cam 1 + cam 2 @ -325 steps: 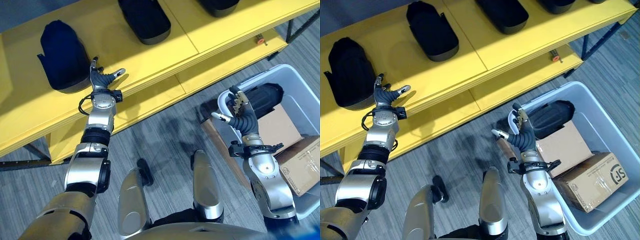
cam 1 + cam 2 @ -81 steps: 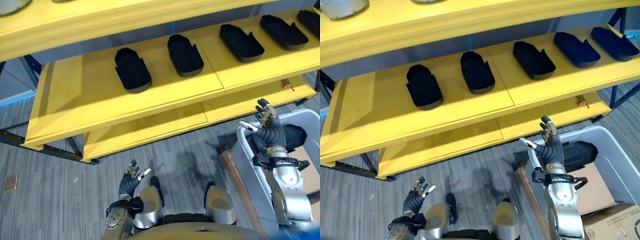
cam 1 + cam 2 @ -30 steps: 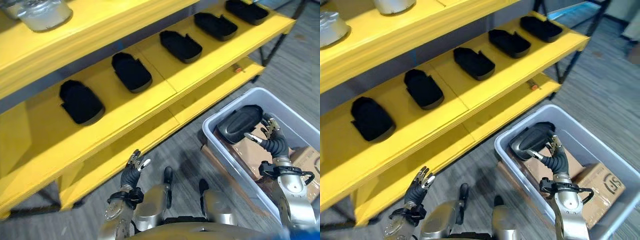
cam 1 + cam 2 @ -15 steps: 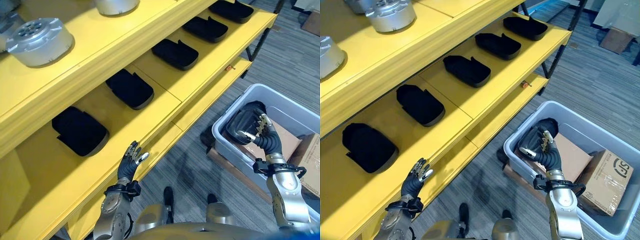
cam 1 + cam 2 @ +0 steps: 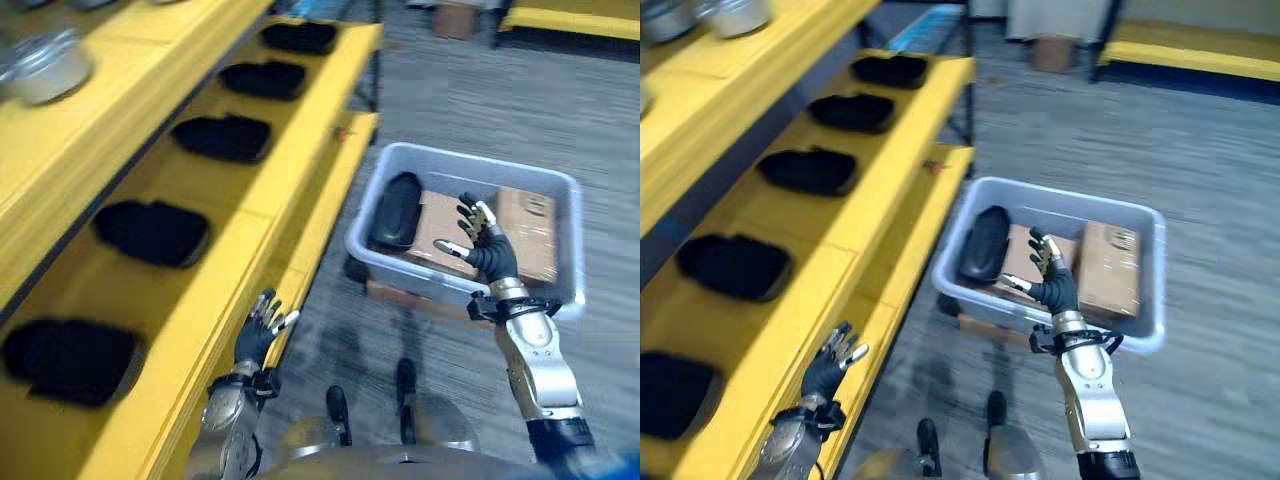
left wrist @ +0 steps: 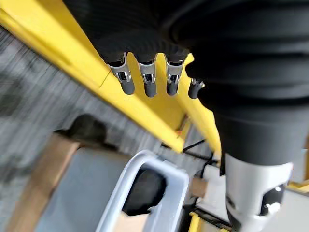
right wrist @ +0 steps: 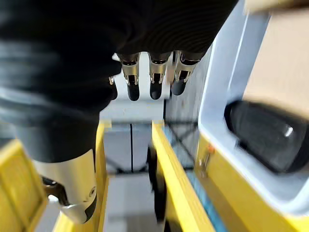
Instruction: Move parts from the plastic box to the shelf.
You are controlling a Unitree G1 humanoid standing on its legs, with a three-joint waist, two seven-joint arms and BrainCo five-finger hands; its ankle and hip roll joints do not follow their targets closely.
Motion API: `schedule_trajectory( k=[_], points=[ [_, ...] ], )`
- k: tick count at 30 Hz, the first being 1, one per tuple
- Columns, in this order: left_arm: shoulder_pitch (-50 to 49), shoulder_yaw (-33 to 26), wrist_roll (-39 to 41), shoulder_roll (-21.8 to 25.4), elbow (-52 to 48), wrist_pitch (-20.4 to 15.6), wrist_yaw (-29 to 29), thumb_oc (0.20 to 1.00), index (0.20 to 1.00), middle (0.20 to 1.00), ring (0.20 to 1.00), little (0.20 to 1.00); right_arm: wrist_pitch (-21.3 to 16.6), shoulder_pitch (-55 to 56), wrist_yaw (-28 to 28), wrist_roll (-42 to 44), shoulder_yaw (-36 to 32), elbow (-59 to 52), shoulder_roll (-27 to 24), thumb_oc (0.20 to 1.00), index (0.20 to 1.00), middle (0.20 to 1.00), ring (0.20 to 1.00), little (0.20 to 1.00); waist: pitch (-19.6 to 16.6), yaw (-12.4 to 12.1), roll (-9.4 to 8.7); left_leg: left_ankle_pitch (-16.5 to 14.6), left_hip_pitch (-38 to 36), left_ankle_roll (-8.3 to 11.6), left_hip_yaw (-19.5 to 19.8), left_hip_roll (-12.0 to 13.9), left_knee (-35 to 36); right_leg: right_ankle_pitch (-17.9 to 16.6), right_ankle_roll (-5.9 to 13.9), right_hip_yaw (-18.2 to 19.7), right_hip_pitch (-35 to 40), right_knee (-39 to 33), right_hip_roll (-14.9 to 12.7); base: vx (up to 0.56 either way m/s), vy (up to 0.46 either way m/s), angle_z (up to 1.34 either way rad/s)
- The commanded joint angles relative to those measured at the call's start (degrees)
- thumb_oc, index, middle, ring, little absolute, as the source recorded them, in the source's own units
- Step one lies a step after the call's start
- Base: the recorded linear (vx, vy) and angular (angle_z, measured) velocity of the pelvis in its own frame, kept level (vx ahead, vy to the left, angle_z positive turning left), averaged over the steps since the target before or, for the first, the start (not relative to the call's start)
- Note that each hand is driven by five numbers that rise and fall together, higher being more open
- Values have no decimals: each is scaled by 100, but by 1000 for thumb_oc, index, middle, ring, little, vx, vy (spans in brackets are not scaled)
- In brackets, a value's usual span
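Shelf (image 5: 250, 180) boards in yellow run along the robot's left, and the middle level carries a row of black parts (image 5: 152, 232), spaced apart and receding toward the far end. On the grey floor (image 5: 1200, 180) to the right of the shelf sits the box (image 5: 1044, 196), a pale grey plastic tub. Inside it, one black part (image 5: 983, 243) lies along the wall nearest the shelf, and next to it rest two cartons (image 5: 1112, 264), flat and side by side, taking up the remainder of the tub. The right hand (image 5: 486, 250) is raised in front of the box's near rim, palm turned toward the tub, its fingers (image 5: 470, 208) spread and straight with the thumb held out to the side; it holds nothing and touches neither the part nor the cartons. The left hand (image 5: 259, 335) hangs low beside the front edge of the lower shelf board, fingers loosely extended and empty, close to the yellow edge though I cannot tell whether it touches. In the left wrist view its fingers (image 6: 147, 79) point straight out over the yellow board, with the box (image 6: 145, 188) and the black part (image 6: 143, 191) beyond. Further back on the floor stands another brown carton (image 5: 1050, 50).
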State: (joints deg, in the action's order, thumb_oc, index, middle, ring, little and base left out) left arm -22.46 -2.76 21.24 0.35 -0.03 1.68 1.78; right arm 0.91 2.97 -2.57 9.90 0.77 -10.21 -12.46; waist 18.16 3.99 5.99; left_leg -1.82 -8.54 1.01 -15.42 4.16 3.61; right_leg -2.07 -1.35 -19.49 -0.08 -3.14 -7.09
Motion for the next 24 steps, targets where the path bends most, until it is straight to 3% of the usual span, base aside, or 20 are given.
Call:
schedule_trajectory(
  k=[1,3,12,18,20,21,22,23,24],
  points=[
    [233,-143,-104,-44,-353,-442,-200,1000,1000,1000,1000,1000,-156,-124,-141,5,-132,-275,-47,1000,1000,1000,1000,1000,95,-57,127,403,-376,417,511,211,139,-176,143,696,-191,-186,30,77,-175,-101],
    [538,31,-177,-111,-94,-490,-217,1000,1000,1000,1000,1000,-200,-244,-63,-83,-201,-198,-195,1000,1000,1000,1000,1000,97,-11,40,464,-411,362,607,236,108,-230,183,735,-30,-123,36,179,-263,19],
    [787,295,-320,-312,-127,-460,-139,1000,1000,1000,1000,1000,-345,-259,83,-221,-456,-106,-535,1000,1000,1000,1000,1000,405,309,117,481,-506,317,463,702,-37,-247,279,626,39,504,75,165,-181,18],
    [908,342,-365,-305,-115,-447,-145,1000,1000,1000,1000,1000,-358,-177,176,-278,-677,-153,-581,1000,1000,1000,1000,1000,543,439,136,506,-543,332,403,831,-153,-257,300,613,38,585,80,77,-115,13],
    [967,412,-311,-333,-94,-440,-132,1000,1000,1000,1000,1000,-386,-156,230,-304,-727,-190,-606,1000,1000,1000,1000,1000,576,486,41,480,-318,385,466,800,-1014,-276,268,540,163,522,18,47,-170,16],
    [968,412,-311,-333,-94,-440,-132,1000,1000,1000,1000,1000,-386,-156,230,-304,-727,-190,-606,1000,1000,1000,1000,1000,575,487,41,479,-316,385,467,801,-1015,-276,267,539,163,522,18,1,-122,21],
    [971,435,-277,-330,-127,-428,-129,1000,1000,1000,1000,1000,-395,-171,247,-293,-703,-209,-605,1000,1000,1000,1000,1000,626,469,-62,428,-143,389,556,756,-1578,-288,243,523,232,499,-40,-29,-266,8],
    [1069,425,-207,-216,-199,-398,-150,1000,1000,1000,1000,1000,-444,-295,303,-286,-627,-216,-648,1000,1000,1000,1000,1000,995,237,-372,148,415,468,891,310,-2820,-361,237,624,513,383,-131,-35,-331,-2],
    [1133,399,-190,-162,-206,-378,-164,1000,1000,1000,1000,1000,-449,-354,326,-314,-616,-218,-594,1000,1000,1000,1000,1000,1055,171,-472,18,634,410,855,337,-2658,-327,225,659,594,269,-132,-7,-280,-21]
  ],
)
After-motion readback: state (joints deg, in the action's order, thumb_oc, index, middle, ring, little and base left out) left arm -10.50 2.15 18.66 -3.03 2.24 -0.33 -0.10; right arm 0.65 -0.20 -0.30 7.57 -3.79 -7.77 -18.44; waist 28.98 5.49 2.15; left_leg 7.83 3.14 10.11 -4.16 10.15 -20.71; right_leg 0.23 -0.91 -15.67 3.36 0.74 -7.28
